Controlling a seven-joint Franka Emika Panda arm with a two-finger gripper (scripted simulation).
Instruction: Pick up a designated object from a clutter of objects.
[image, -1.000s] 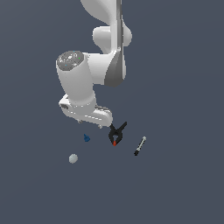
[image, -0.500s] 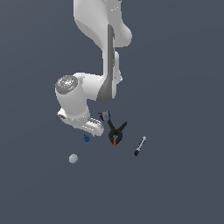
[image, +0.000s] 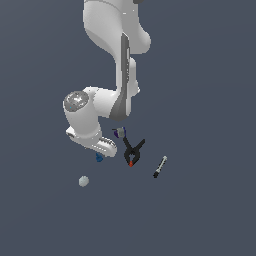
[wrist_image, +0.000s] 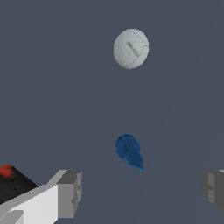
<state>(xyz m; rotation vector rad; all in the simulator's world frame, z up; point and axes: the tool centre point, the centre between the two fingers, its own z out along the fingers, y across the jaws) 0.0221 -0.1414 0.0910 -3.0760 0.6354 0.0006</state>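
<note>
The designated object, a small bright blue stubby piece (wrist_image: 129, 152), lies on the dark floor; in the exterior view most of it (image: 99, 158) shows at the white hand's edge. My gripper (wrist_image: 140, 190) is open, its grey fingers (wrist_image: 70, 193) spread wide, and the blue piece lies slightly beyond the gap between them, apart from both. In the exterior view the fingers are hidden behind the hand. The clutter of objects also holds a pale grey ball (image: 83, 181), a black clamp with red tip (image: 133, 152), a black-and-grey stick (image: 159, 166) and a purple-grey piece (image: 119, 132).
The ball (wrist_image: 131, 48) lies farther out beyond the blue piece in the wrist view. The clamp's red tip (wrist_image: 7, 171) shows beside one finger. The white arm (image: 112, 55) rises above the clutter. Dark floor surrounds everything.
The hand has come down and toward the exterior view's left, close to the blue piece, with most of it still showing. The other items have not moved.
</note>
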